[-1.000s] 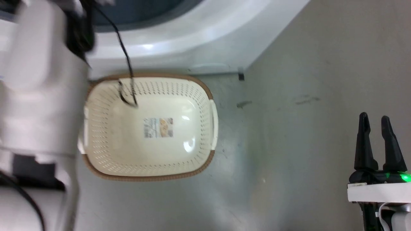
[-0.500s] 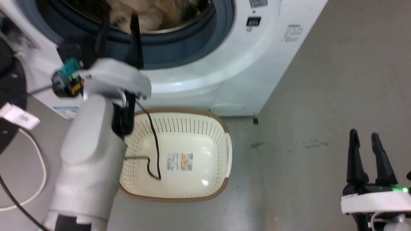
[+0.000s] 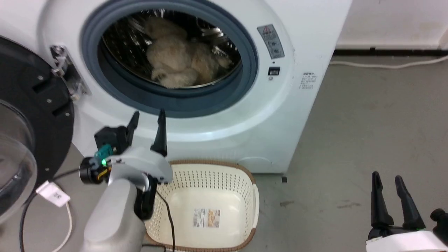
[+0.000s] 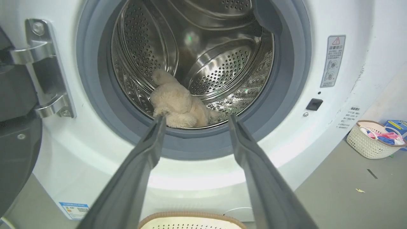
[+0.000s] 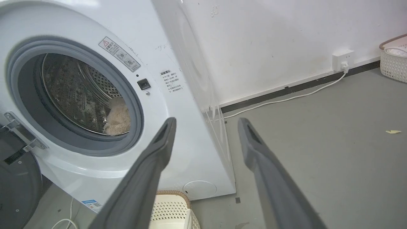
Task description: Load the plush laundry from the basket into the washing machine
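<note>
The beige plush laundry (image 3: 180, 63) lies inside the steel drum of the white washing machine (image 3: 301, 42), whose round door (image 3: 21, 147) stands swung open at the left. The left wrist view shows the plush (image 4: 176, 103) low in the drum, beyond my fingers. My left gripper (image 3: 147, 117) is open and empty, just below the grey door ring, above the cream basket (image 3: 245, 210). The basket holds nothing but its paper label (image 3: 207, 218). My right gripper (image 3: 387, 176) is open and empty at the lower right, over the floor.
A white cable (image 3: 388, 64) runs along the wall base at the right. A second small basket (image 4: 375, 140) with coloured items stands on the floor to the washer's right. A black cable (image 3: 170, 220) from my left arm hangs into the basket. Grey floor lies open at the right.
The head camera has tilted up, from the basket to the washer's drum. My left gripper has drawn back from the door ring and now sits in front of it.
</note>
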Available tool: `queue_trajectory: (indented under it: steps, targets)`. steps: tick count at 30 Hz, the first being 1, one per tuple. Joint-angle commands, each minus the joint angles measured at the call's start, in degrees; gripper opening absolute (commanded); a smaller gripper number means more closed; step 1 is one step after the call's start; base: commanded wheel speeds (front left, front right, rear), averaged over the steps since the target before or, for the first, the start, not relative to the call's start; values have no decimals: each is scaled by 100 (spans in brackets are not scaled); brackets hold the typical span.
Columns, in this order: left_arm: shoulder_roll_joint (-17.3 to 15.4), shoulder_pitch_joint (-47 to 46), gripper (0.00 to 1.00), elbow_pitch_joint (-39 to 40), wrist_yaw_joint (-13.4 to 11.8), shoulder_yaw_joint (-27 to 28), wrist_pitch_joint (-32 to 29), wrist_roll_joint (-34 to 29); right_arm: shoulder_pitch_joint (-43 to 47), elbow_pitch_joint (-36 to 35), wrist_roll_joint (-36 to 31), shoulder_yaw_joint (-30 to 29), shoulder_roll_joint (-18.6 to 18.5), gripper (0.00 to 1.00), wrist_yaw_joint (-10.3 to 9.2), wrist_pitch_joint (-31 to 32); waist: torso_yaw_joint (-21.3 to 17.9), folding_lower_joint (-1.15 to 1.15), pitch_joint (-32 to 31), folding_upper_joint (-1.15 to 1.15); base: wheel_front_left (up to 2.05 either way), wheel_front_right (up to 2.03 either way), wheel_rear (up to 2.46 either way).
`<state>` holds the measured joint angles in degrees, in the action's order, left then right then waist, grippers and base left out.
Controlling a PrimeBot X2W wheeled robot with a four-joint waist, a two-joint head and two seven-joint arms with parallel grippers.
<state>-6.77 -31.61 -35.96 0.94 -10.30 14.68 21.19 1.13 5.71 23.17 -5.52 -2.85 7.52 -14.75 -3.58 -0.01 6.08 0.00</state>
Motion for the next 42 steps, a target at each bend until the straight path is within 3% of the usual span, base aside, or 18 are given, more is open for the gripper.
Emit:
queue_trajectory:
  steps: [1, 19, 31, 42]
  targets:
    - [-18, 223, 100, 66, -22, -23, 14, 7, 103, 29, -36, 25, -3, 100, -3, -25, 37, 1, -244, 0, 0, 0, 0]
    - [-408, 2025, 100, 1268, -360, -271, -403, -137, 330, 269, -605, 188, -3, 100, -3, -25, 199, 1, -727, 0, 0, 0, 0]
    - [-535, 2609, 100, 1980, -568, -369, -460, -222, 466, 328, -1476, 259, -3, 100, -3, 94, 303, 1, -812, 0, 0, 0, 0]
    - [-641, 2811, 100, 2258, -636, -465, -474, -286, 602, 317, -1586, 321, -3, 100, -3, 269, 396, 1, -844, 0, 0, 0, 0]
